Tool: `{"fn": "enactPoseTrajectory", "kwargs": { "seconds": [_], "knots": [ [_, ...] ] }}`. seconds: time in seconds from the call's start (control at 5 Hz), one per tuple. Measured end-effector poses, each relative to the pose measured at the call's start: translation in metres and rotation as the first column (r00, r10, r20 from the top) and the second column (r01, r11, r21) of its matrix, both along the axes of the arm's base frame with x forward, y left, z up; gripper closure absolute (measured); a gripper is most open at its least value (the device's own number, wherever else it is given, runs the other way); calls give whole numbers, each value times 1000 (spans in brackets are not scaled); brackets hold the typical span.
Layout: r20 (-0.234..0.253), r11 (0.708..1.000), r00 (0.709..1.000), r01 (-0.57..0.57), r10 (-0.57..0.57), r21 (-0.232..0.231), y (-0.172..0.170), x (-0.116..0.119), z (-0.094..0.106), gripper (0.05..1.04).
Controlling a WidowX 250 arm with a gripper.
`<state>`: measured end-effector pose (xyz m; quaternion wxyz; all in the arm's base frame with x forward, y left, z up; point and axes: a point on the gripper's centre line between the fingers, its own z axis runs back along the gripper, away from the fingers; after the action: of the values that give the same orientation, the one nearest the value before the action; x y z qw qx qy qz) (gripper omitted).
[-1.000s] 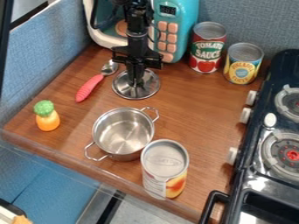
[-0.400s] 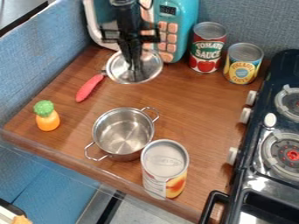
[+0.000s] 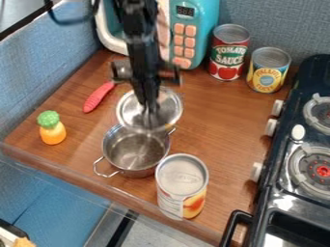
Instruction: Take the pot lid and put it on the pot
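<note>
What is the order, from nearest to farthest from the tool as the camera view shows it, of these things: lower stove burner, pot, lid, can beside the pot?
1. Lid: nearest, held at the tool.
2. Pot: just below the lid in the view.
3. Can: at the pot's lower right.
4. Burner: farthest, at the right edge.

The counter (image 3: 222,116) was brown with wood grain. The toy microwave (image 3: 213,10) was teal and white with peach buttons, the spoon handle (image 3: 98,97) pinkish red, the carrot (image 3: 53,133) orange with a green top, the pot (image 3: 134,150) silver, the stove (image 3: 314,72) black.
</note>
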<state>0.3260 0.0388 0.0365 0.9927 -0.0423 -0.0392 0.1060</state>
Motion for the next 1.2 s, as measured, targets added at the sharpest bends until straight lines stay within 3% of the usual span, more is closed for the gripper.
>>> {"fn": "enactPoseTrajectory", "kwargs": {
  "seconds": [0.6,1.2],
  "knots": [
    [-24,993,997,72,-70,92,-17,-22,-28,1031],
    [-28,998,999,20,-19,60,4,-37,-28,1031]
  ]
}}
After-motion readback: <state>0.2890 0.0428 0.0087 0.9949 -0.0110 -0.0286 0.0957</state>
